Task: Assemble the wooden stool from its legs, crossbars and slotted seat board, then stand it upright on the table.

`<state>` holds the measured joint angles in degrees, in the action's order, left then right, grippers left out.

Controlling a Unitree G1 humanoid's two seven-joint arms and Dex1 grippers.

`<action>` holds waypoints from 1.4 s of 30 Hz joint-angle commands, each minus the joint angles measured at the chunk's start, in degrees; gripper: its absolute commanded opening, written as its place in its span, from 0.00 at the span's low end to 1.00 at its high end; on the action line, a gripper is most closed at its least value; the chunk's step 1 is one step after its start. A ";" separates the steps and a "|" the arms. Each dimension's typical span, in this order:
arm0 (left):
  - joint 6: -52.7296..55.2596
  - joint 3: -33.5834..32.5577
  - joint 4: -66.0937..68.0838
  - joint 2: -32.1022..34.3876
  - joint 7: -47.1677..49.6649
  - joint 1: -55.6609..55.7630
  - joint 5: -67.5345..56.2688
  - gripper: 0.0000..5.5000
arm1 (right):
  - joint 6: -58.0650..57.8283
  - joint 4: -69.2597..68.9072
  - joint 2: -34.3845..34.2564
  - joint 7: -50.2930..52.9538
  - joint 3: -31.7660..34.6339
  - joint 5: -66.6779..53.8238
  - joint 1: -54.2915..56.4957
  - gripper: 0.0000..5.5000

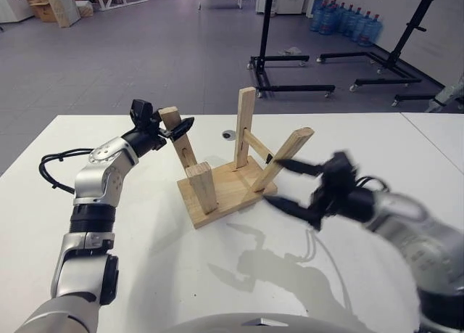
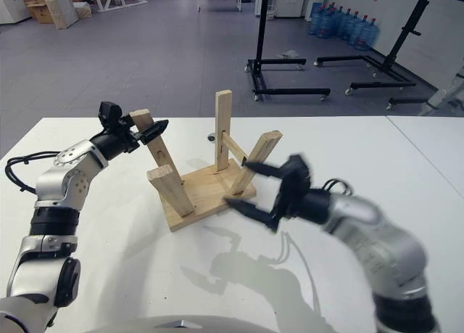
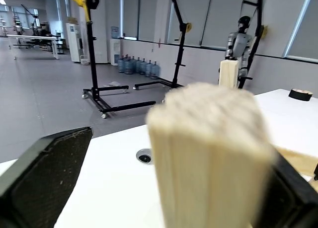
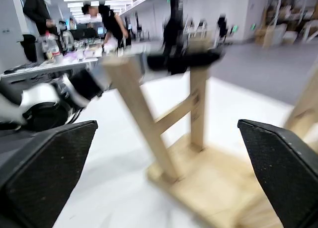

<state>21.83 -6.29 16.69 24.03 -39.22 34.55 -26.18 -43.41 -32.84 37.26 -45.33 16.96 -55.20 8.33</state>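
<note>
Left pincer (image 1: 176, 128) sits at the top of the far-left leg (image 1: 181, 146), jaws apart and straddling the wood; in the left wrist view one pad (image 3: 47, 178) stands clear of the leg end, and I cannot tell whether the other pad touches it. Right pincer (image 1: 275, 181) hangs wide open just beside the tilted right leg (image 1: 290, 153); its upper finger crosses that leg and its lower finger is near the corner of the seat board (image 1: 232, 195); contact unclear from here. Stool lies upside down on the white worktop (image 1: 159, 275); seat board flat, four legs pointing up. Tall far leg (image 1: 246, 122) stands upright; a crossbar (image 1: 257, 146) joins it to the tilted right leg. Near-left leg (image 1: 203, 189) leans slightly; far-left leg leans off to the left and I note a slot on its face.
</note>
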 commanded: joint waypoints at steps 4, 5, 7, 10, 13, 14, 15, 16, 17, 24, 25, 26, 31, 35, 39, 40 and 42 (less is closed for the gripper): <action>-6.96 3.19 19.99 -5.41 -9.91 14.87 2.87 0.84 | 4.60 22.30 8.85 -7.54 8.96 -2.63 15.67 0.94; -8.18 3.21 22.78 -5.99 -10.60 16.55 3.51 0.84 | 5.94 24.58 8.89 -9.26 8.34 -1.38 16.02 0.94; -10.16 2.07 27.43 -5.49 -11.34 19.59 4.21 0.84 | 8.32 31.13 8.96 -14.69 5.78 1.56 16.78 0.94; -12.16 0.35 31.59 -2.19 -12.66 22.29 5.20 0.84 | 7.90 37.28 8.55 -22.19 2.45 2.65 16.85 0.94; -11.53 -2.62 31.43 2.98 -14.09 24.25 4.36 0.84 | 6.58 39.07 7.06 -26.24 -0.29 2.55 16.30 0.94; -11.04 -3.70 30.87 4.97 -14.49 24.99 3.90 0.84 | 6.26 38.68 6.34 -26.71 -0.58 2.13 16.03 0.94; -9.15 -5.35 29.15 7.41 -15.29 25.65 2.54 0.84 | 6.13 38.20 5.63 -27.11 -1.18 2.08 15.98 0.94; -6.44 -7.08 27.04 9.94 -16.54 26.05 0.84 0.84 | 6.46 37.92 4.93 -27.22 -1.97 2.72 16.08 0.94; -3.58 -8.19 24.52 12.24 -18.37 25.60 -0.69 0.84 | 6.72 38.22 4.50 -27.35 -2.92 3.63 16.42 0.94; 19.12 -20.15 -12.49 31.13 -40.17 -17.94 -14.60 0.84 | 12.51 42.97 3.06 -29.51 -8.64 12.44 19.11 0.94; 20.19 -21.64 -18.01 30.17 -40.29 -23.61 -16.11 0.84 | 12.93 43.25 3.20 -29.78 -8.68 12.93 18.87 0.94; 21.10 -22.31 -22.28 28.92 -39.82 -27.24 -17.54 0.84 | 13.01 43.45 3.43 -30.24 -8.72 13.16 18.63 0.94; 19.77 -14.42 -33.10 19.53 -31.03 -31.39 -18.44 0.84 | 14.38 45.52 4.20 -32.89 -9.75 15.76 18.10 0.94; 17.61 -8.28 -32.52 14.59 -24.98 -25.99 -16.53 0.84 | 14.13 46.75 4.63 -35.05 -10.27 16.81 18.25 0.94; 15.52 -5.48 -30.89 11.72 -20.79 -21.96 -15.36 0.84 | 13.75 46.24 3.64 -35.32 -11.13 17.66 18.19 0.94; 15.69 -5.19 -31.25 11.00 -20.04 -21.28 -15.96 0.84 | 13.82 46.00 3.35 -35.21 -11.33 17.83 18.18 0.94; 16.51 -4.67 -33.16 9.93 -19.16 -20.96 -18.01 0.84 | 14.07 45.25 2.77 -34.86 -11.53 17.87 18.04 0.94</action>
<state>37.81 -11.74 -14.84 34.69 -59.29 12.44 -42.52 -29.54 13.40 40.51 -80.40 6.04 -38.20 26.20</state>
